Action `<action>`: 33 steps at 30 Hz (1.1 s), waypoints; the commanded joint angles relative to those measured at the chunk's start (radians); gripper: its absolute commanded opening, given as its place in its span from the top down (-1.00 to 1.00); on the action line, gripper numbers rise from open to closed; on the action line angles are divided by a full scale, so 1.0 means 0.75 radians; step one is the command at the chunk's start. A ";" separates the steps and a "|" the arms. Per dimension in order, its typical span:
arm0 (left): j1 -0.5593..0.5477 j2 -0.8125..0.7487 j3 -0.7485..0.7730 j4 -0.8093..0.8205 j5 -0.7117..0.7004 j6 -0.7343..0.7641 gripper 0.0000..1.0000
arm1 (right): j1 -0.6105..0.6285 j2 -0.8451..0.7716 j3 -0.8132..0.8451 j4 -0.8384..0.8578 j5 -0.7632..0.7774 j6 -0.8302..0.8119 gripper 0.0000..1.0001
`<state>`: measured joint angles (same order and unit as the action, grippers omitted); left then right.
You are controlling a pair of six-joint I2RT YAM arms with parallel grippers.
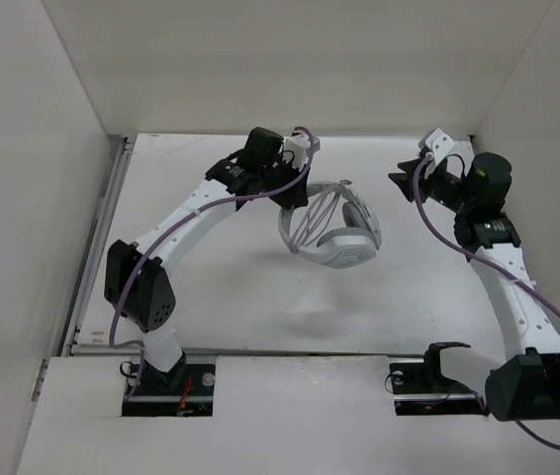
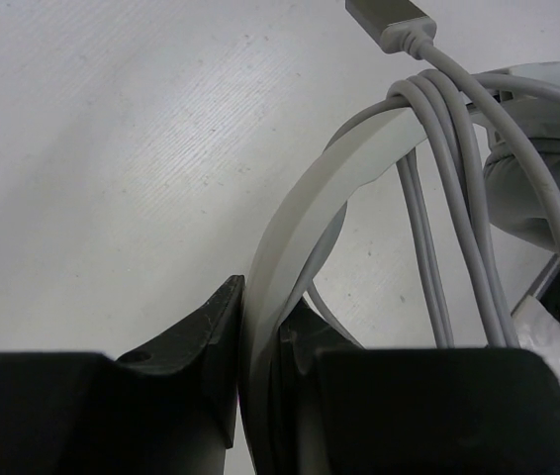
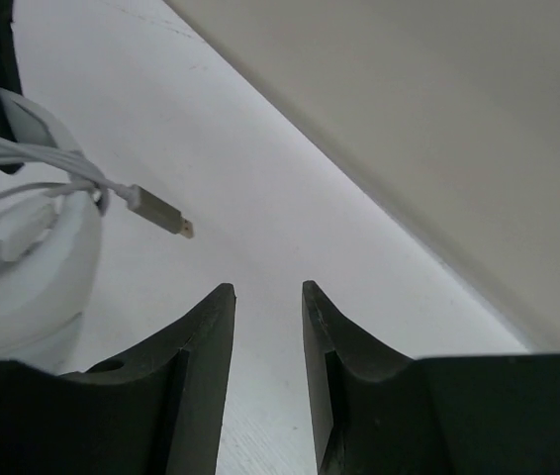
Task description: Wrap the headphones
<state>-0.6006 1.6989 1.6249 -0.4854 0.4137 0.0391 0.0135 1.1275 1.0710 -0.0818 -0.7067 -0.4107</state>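
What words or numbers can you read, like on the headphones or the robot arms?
No text can be read.
The headphones and their plug show no writing.
Small green marks on the right arm are too small to read.

right hand (image 3: 266, 290) parted, empty | plug (image 3: 156, 211) loose beside headphones (image 3: 33, 287)
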 commanded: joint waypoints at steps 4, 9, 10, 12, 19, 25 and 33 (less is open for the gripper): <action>0.021 0.125 -0.035 0.312 -0.134 -0.128 1.00 | -0.029 -0.088 -0.129 0.238 0.093 0.220 0.21; 0.049 0.248 -0.033 0.422 -0.261 -0.191 1.00 | -0.082 -0.143 -0.203 0.262 0.069 0.312 0.22; 0.053 0.275 -0.033 0.449 -0.304 -0.193 1.00 | -0.097 -0.151 -0.217 0.275 0.063 0.335 0.22; 0.063 0.320 -0.025 0.483 -0.371 -0.201 1.00 | -0.129 -0.168 -0.242 0.297 0.046 0.378 0.22; 0.080 0.453 -0.009 0.549 -0.525 -0.214 0.99 | -0.217 -0.221 -0.276 0.299 0.006 0.435 0.21; 0.098 0.527 -0.001 0.565 -0.611 -0.224 0.92 | -0.293 -0.274 -0.305 0.307 -0.041 0.496 0.20; 0.113 0.553 -0.003 0.553 -0.656 -0.251 0.53 | -0.369 -0.356 -0.344 0.295 -0.044 0.521 0.17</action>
<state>-0.5278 2.1296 1.5898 -0.1131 -0.0486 -0.1146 -0.2409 0.8955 0.8154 0.0891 -0.7174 -0.0509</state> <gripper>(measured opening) 0.208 0.410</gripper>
